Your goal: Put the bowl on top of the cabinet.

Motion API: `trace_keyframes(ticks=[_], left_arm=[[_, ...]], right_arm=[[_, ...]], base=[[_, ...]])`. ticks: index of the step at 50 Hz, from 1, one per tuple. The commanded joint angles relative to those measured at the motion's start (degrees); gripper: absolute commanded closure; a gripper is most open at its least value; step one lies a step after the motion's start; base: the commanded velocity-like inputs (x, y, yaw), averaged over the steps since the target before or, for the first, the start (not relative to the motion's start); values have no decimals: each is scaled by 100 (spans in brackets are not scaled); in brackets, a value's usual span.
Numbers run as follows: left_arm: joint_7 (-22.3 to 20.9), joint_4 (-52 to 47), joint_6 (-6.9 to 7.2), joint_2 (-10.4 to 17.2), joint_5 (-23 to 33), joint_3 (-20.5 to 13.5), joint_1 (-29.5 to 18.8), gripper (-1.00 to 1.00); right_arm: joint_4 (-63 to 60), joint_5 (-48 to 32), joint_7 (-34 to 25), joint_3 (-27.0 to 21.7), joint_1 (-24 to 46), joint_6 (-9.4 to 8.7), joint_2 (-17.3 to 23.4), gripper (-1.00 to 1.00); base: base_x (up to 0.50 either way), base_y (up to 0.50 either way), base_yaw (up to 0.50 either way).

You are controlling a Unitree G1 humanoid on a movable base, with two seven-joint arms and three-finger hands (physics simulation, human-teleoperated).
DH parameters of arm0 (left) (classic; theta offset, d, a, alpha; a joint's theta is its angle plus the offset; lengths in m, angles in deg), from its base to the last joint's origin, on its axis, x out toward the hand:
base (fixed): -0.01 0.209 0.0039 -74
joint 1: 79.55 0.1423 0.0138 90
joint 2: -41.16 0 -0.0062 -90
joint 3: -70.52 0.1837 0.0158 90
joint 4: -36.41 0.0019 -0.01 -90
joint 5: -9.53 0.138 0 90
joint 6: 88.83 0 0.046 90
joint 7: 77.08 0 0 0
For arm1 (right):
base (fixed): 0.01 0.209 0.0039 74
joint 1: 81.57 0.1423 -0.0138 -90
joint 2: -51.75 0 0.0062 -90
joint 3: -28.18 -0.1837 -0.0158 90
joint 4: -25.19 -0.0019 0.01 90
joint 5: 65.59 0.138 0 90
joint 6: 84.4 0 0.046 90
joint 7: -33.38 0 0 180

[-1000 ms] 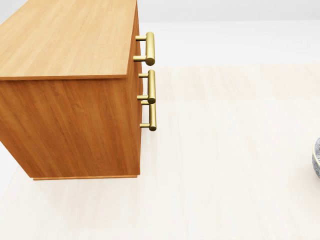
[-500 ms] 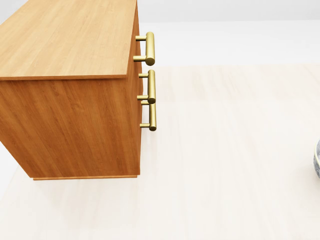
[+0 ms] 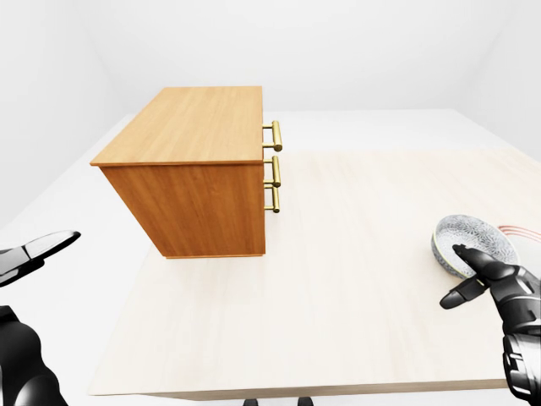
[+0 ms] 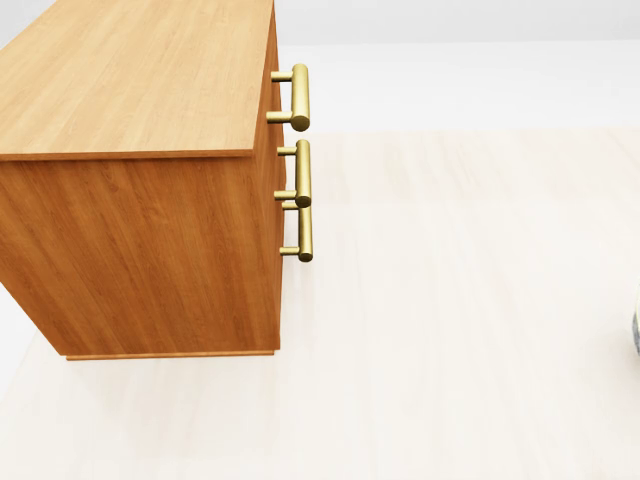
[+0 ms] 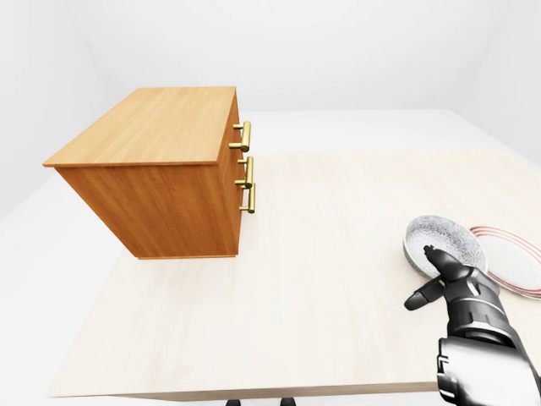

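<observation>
Slid further right, the bowl (image 5: 444, 239) shows only as a sliver at the head view's right edge. The right hand (image 5: 461, 292), fingers spread, touches its near rim. The left hand (image 3: 34, 252) hangs open, low left. Farther off, the cabinet (image 3: 194, 144) stands on the bench (image 3: 338, 288).

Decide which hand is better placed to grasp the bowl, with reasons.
Right. The right hand has open fingers at the lower rim of the bowl; the left hand sits at the left-eye view's far left edge.
</observation>
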Motion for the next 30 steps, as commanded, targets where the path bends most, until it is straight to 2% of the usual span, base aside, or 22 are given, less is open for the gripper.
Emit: trace_keyframes(ticks=[1, 5, 6, 7, 8, 30], left_arm=[[6, -23, 0, 3, -15, -14, 1, -100], [13, -37, 0, 6, -24, -20, -1, -100], [15, -42, 0, 10, -28, -23, -3, -100], [18, -43, 0, 13, -33, -28, -6, -100], [20, -43, 0, 17, -36, -33, -7, -100], [9, -69, 0, -2, -9, -9, 2, -100]], right_arm=[[10, 40, -48, -14, -13, 0, -16, -100], [-13, 52, -57, -21, -31, 0, -19, -100], [-13, 58, -33, -28, -46, 0, -23, 5], [-9, 67, -23, -33, -54, 0, -27, 85], [1, 74, -10, -38, -63, 0, -28, 100], [-32, 135, -15, -50, -50, 0, -32, 100]], base=[[0, 0, 0], [0, 0, 0], [0, 0, 0], [0, 0, 0], [0, 0, 0], [0, 0, 0]])
